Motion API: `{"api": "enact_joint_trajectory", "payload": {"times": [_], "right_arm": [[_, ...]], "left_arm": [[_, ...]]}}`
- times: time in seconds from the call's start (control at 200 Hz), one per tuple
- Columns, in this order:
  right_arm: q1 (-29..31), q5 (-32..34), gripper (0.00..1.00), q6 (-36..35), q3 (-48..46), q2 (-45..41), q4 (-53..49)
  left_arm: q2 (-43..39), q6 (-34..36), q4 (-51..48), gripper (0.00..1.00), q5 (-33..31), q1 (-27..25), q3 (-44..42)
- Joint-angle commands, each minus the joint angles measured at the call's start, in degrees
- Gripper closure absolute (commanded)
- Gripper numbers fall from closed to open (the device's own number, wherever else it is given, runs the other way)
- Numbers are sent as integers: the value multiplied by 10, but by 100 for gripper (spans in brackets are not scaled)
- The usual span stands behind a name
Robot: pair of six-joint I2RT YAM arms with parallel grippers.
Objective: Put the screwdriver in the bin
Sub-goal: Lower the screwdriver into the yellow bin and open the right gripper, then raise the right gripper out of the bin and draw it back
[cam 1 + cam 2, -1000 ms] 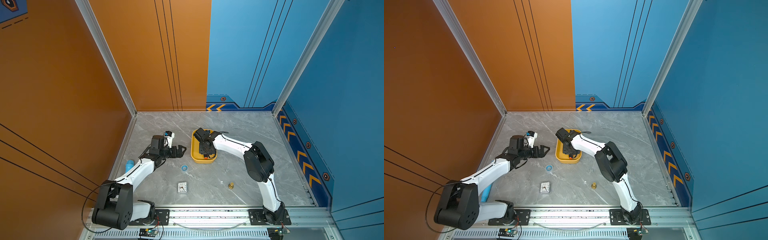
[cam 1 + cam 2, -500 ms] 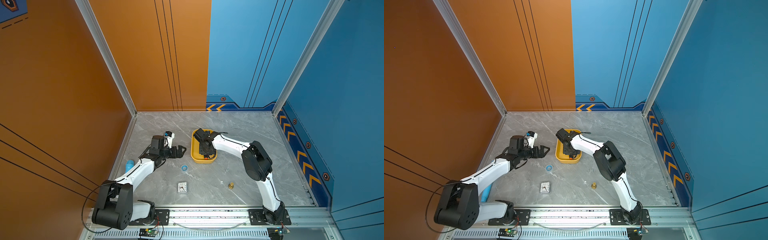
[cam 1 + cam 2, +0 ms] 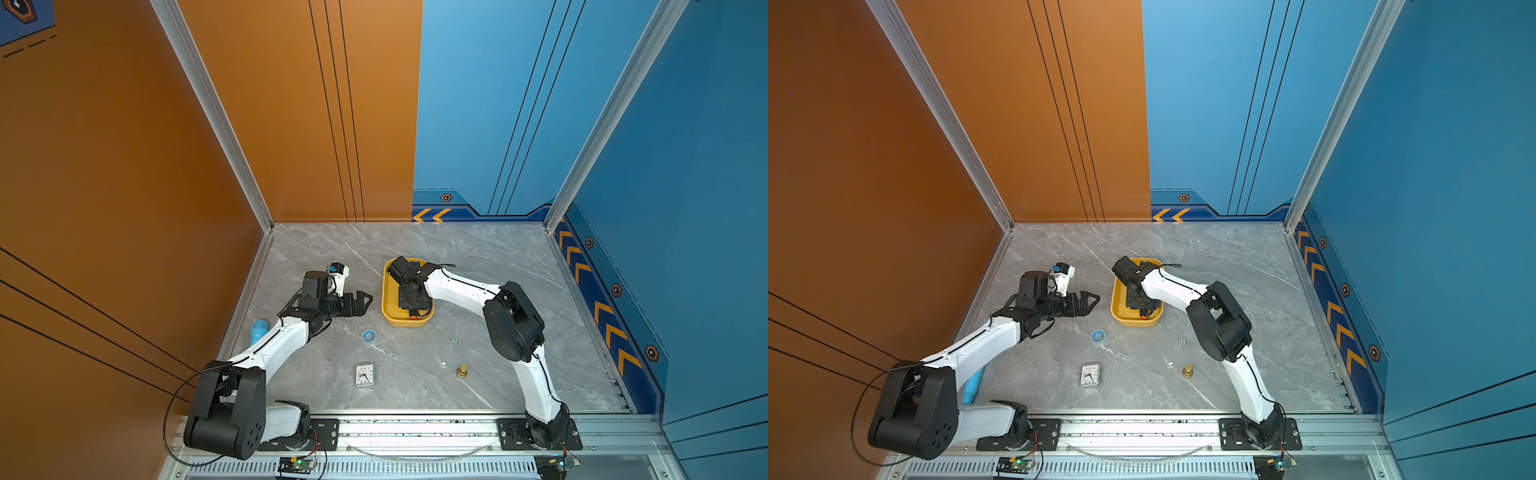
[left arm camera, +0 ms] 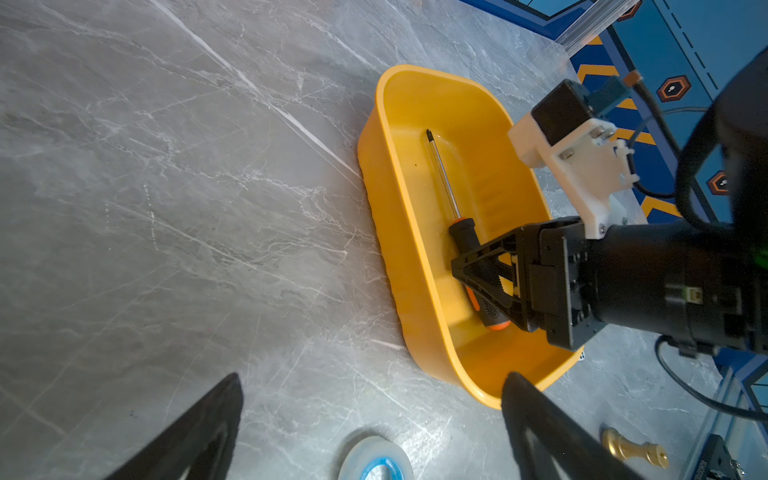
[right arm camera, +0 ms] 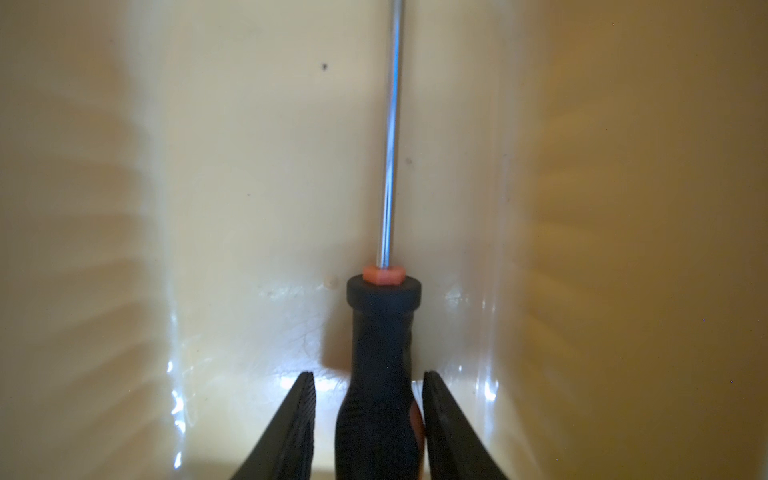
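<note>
The yellow bin (image 3: 388,299) (image 3: 1117,303) (image 4: 399,216) stands mid-table. Inside it the screwdriver (image 4: 442,174) (image 5: 380,332) lies flat on the bin floor (image 5: 249,166); in both top views only its orange end cap (image 3: 413,317) (image 3: 1144,318) shows. My right gripper (image 3: 411,305) (image 3: 1142,307) (image 4: 478,270) (image 5: 368,374) reaches down into the bin, open astride the black handle, with a gap at one finger and the other finger close against it. My left gripper (image 3: 365,301) (image 3: 1092,301) (image 4: 374,376) hangs open and empty just left of the bin.
A blue tape ring (image 3: 369,335) (image 4: 376,461) lies in front of the left gripper. A small clock (image 3: 365,375) and a brass fitting (image 3: 462,370) (image 4: 636,449) sit nearer the front rail. A blue tube (image 3: 259,330) lies by the left wall.
The right gripper's jaws have parted from the screwdriver handle inside the bin. Both arms stay almost where they were.
</note>
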Motion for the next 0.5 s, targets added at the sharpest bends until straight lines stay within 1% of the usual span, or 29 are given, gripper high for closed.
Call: {"api": "enact_joint_trajectory", "payload": {"times": [0.0,0.06,0.12,0.155,0.29,0.35,0.411,0.426,0.491], "right_arm": [[-4,-15,57,-13,9,-33,-14],[-4,-21,54,-18,6,-47,-15],[-4,-30,48,-27,2,-54,-14],[-5,-35,46,-34,-1,-80,-15],[-15,-63,43,-53,-18,-123,-15],[-24,-86,42,-59,-27,-145,-14],[-28,-126,41,-70,-39,-166,-14],[-46,-138,40,-73,-43,-173,-14],[-67,-186,40,-93,-60,-199,-13]], "left_arm": [[-8,10,-9,2,18,4,-2],[-9,11,-9,2,16,4,-2],[-8,11,-10,2,15,4,-2],[-9,11,-10,2,14,4,-1],[-9,12,-11,2,14,4,-2],[-8,13,-11,2,13,4,-1],[-8,15,-13,2,12,4,-1],[-8,15,-14,2,11,5,-1],[-8,17,-16,2,9,6,0]]}}
